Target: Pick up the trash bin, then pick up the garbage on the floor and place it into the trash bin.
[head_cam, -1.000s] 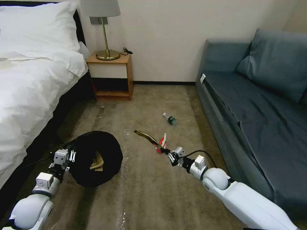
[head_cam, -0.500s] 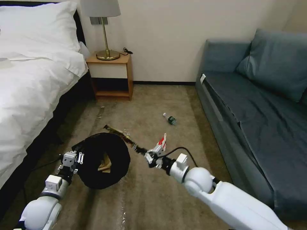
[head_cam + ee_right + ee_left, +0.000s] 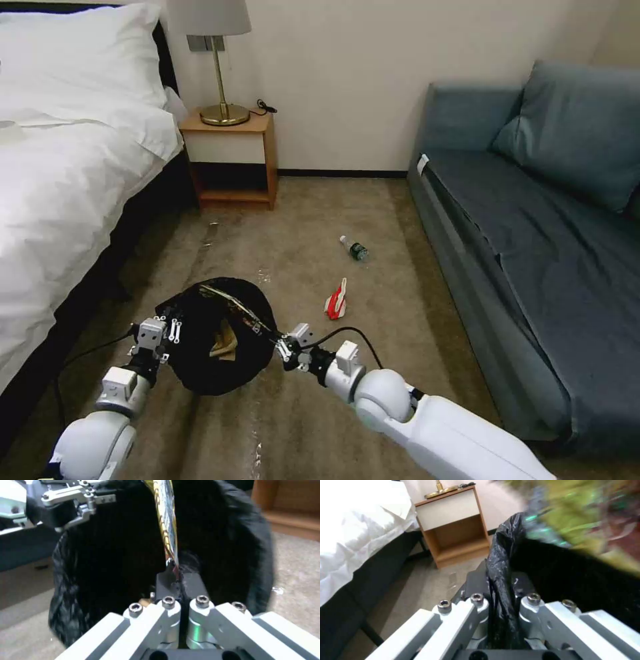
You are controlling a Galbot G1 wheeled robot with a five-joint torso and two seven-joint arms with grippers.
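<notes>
Jaws of the right gripper (image 3: 285, 347) pinch one yellow wrapper (image 3: 233, 305) over the trash bin (image 3: 200, 373). Left gripper (image 3: 163, 331) jaws clamp its bag rim. One packet (image 3: 337, 301) and one bottle (image 3: 355, 248) lie on the floor.

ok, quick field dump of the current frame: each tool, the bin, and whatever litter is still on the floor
left tool: shut on the trash bin's bag-covered rim, holding the bin tilted
right tool: shut on the yellow snack wrapper, at the bin's right edge
trash bin: black-lined, mouth toward the camera
wrapper position: stretched across the bin mouth, not released
in bin: brown paper bag
on carpet: red-and-white packet; small clear bottle
</notes>
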